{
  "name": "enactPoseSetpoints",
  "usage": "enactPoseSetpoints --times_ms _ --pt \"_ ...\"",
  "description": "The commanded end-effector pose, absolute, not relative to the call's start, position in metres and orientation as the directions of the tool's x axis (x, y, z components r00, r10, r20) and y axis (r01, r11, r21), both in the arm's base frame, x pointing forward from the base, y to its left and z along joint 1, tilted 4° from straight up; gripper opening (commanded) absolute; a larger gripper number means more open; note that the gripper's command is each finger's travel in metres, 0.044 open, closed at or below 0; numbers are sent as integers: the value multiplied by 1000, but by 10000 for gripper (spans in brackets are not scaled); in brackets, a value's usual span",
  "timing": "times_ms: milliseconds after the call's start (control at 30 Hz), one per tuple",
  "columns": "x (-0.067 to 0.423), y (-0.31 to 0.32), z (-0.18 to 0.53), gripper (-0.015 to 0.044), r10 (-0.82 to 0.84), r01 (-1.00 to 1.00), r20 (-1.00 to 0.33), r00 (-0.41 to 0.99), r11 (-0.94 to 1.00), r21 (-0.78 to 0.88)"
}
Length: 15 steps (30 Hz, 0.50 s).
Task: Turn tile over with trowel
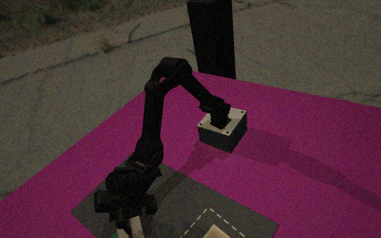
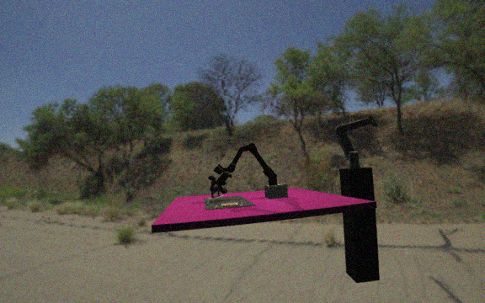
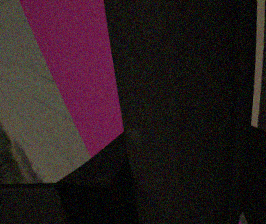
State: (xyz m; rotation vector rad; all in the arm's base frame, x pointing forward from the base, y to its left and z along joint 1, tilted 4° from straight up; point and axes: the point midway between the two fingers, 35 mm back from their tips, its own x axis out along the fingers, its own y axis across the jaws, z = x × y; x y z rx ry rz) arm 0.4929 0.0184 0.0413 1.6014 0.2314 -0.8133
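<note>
My gripper [image 1: 124, 221] [image 2: 213, 194] is low over the far-left part of the mat, left of the dashed outline. It is shut on something, most likely the trowel, which the dark arm mostly hides. A pale strip [image 1: 137, 227] shows just under the gripper; I cannot tell which part it is. The wrist view is mostly dark and does not show the grip clearly. A tan slab [image 1: 216, 231] [image 2: 230, 204], by its looks the tile, lies inside the dashed outline [image 1: 226, 222], cut off by the frame's lower edge. No mark can be made out on it.
A teal thing [image 1: 114, 235] shows at the frame's lower edge, beside the gripper. The dark grey mat [image 1: 184, 192] [image 2: 211, 205] lies on the magenta table [image 1: 88, 162] [image 2: 183, 215]. The arm's base stands on a grey box [image 1: 215, 139] [image 2: 276, 191]. A black pillar [image 1: 211, 36] [image 2: 360, 248] stands at the table's edge.
</note>
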Motion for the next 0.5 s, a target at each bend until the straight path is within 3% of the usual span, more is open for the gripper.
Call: enactPoseSetpoints --times_ms 0,467 --pt "485 -6 47 0 -312 556 -600 737 -226 800" --pt "446 -75 48 0 -369 521 -579 727 -252 815"
